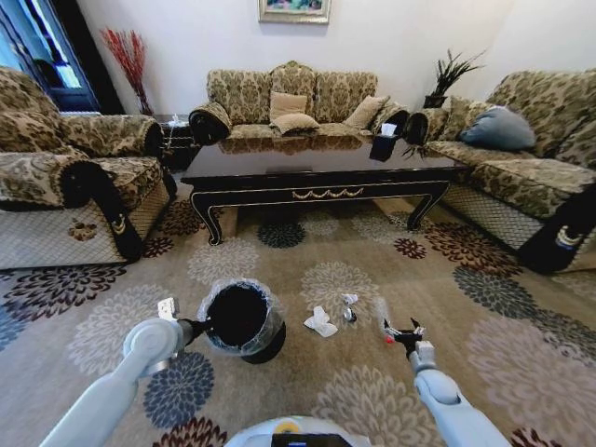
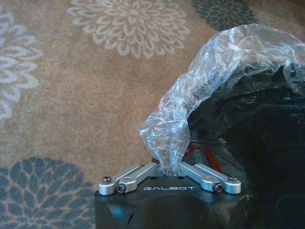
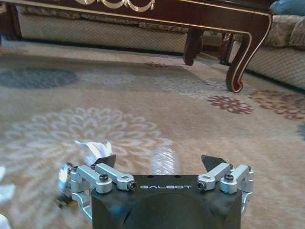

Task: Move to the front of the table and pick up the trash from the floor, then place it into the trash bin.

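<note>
The left end effector is clamped on the rim of the trash bin, pinching the clear liner bag folded over it; the bin stands on the patterned floor, near the robot. Just right of the bin lie a crumpled white tissue and a small scrap. The right end effector hangs low over the carpet with its fingers spread wide, the clear bottle lying just beyond them. The dark table stands farther back.
</note>
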Tool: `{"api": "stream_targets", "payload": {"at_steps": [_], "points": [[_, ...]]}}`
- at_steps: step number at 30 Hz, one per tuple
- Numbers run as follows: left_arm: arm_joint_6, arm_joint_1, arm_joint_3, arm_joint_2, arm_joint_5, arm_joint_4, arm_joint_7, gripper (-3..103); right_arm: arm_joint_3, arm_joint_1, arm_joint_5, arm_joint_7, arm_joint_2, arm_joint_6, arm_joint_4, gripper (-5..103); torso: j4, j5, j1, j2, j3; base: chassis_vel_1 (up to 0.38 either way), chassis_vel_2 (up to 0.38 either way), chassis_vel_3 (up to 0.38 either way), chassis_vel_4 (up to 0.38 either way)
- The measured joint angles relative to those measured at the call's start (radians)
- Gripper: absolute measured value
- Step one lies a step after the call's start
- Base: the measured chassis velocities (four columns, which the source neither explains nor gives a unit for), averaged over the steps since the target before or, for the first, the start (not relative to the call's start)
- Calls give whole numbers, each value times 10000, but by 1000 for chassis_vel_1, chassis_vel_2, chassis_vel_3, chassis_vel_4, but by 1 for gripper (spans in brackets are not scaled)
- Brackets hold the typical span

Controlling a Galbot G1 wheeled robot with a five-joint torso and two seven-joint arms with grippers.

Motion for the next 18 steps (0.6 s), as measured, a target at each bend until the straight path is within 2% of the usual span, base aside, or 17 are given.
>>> {"api": "stream_targets", "payload": {"at_steps": [7, 9, 16, 18], "points": [[-4, 348, -26, -102, 35, -194, -33, 0, -445, 969, 181, -38, 61, -213, -1085, 100, -1, -2, 0, 0, 0, 0, 0, 0, 0], [-5, 482, -130, -125, 32, -226, -36, 0, -627, 1390, 95, -38, 246, -294, -1859, 100, -1, -3, 0, 0, 0, 0, 0, 0, 0], [-5, 500, -261, -113, -123, -335, -37, 0, -689, 1810, -54, -41, 759, -342, -2884, 100, 3, 2, 0, 0, 0, 0, 0, 0, 0], [-6, 440, -181, -108, -176, -464, -48, 0, -706, 1973, -157, -74, 798, -331, -3308, 100, -7, -2, 0, 0, 0, 0, 0, 0, 0]]}}
